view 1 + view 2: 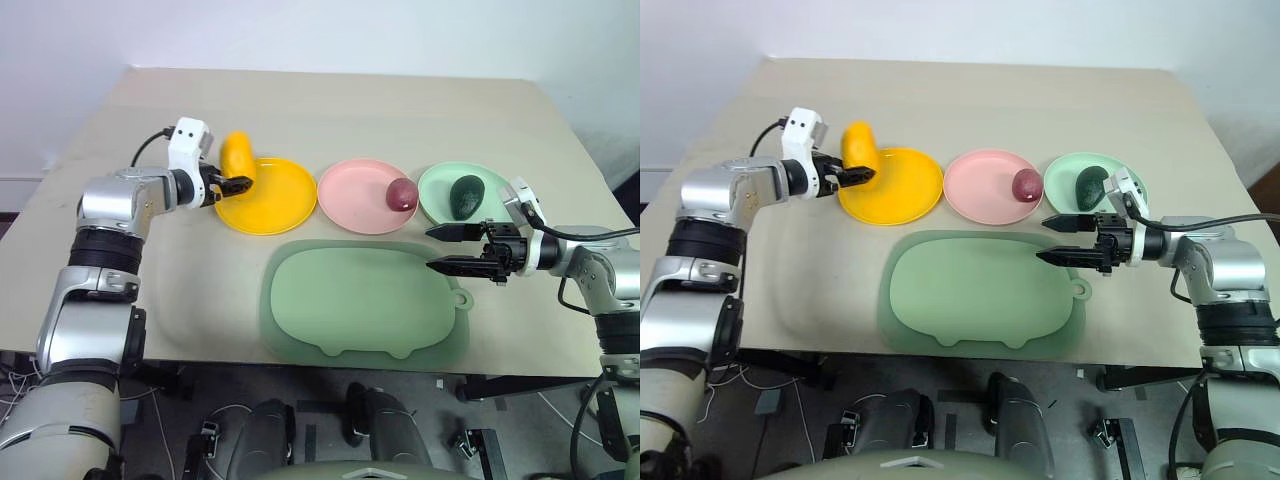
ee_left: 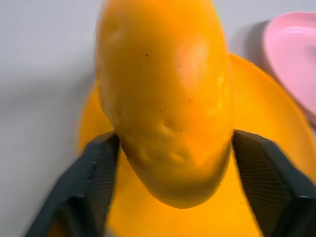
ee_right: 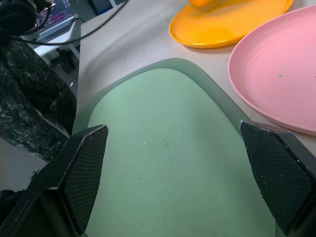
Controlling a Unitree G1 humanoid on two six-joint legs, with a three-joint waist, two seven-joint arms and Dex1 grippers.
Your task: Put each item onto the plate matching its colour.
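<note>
Mango (image 1: pixel 237 153) on yellow plate (image 1: pixel 275 205) rim at 10 o'clock, L gripper (image 1: pixel 230 183) spread beside it. R gripper (image 1: pixel 447 248) spread wide over mat (image 1: pixel 360 300).

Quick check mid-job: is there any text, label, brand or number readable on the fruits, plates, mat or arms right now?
None: no readable word, label, brand, number or sign.
Oblong yellow mango, round dark purple-red fruit, dark green bumpy avocado: no stickers.
Round yellow plate, round pink plate, round mint-green plate, sage-green pig-shaped mat: plain surfaces.
Beige tabletop: unmarked.
</note>
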